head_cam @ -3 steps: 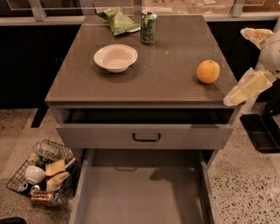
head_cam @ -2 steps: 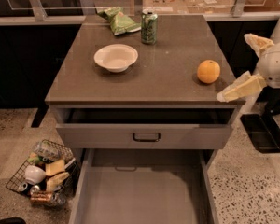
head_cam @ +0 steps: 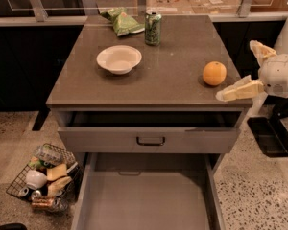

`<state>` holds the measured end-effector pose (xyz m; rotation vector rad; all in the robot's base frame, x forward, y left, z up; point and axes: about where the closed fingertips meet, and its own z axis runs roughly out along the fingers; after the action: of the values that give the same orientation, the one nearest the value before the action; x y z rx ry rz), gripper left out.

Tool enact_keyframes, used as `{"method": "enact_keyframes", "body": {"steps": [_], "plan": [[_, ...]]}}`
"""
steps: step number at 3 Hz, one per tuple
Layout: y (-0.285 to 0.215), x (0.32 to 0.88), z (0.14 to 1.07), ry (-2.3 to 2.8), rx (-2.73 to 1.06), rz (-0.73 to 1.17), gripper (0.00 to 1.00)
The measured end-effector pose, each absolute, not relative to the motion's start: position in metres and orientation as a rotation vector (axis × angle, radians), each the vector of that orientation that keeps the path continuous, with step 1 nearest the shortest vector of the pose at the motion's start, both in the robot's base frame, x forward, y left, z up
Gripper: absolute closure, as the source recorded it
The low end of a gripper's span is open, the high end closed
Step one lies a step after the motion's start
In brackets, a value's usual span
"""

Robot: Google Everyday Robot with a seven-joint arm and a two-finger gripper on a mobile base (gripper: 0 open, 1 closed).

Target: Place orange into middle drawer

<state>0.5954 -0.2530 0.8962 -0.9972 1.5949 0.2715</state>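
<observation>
The orange (head_cam: 214,73) sits on the brown cabinet top (head_cam: 173,80) near its right front corner. My gripper (head_cam: 235,71) is at the right edge of the top, just right of the orange, open and empty. One pale finger (head_cam: 237,90) reaches left past the front corner; the other (head_cam: 260,50) points up and back. The middle drawer (head_cam: 144,200) is pulled far out below, its pale-grey floor bare. The upper drawer (head_cam: 149,140), with a small black handle, is slightly open above it.
A white bowl (head_cam: 119,59), a green can (head_cam: 153,28) and a green chip bag (head_cam: 122,22) stand on the top, left and back. A wire basket of trash (head_cam: 43,176) is on the floor at left. A black object (head_cam: 271,135) lies on the floor at right.
My gripper has moved left toward the orange, its lower finger now reaching past the cabinet's right front corner. The orange and drawers have not moved.
</observation>
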Motion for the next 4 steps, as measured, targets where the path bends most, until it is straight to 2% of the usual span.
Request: {"method": "enact_keyframes", "body": {"steps": [1, 4], "plan": [[-0.253, 0.595, 0.896, 1.595, -1.000, 0.270, 0.00], [-0.189, 0.642, 0.856, 1.433, -0.736, 0.577, 0.00]]}}
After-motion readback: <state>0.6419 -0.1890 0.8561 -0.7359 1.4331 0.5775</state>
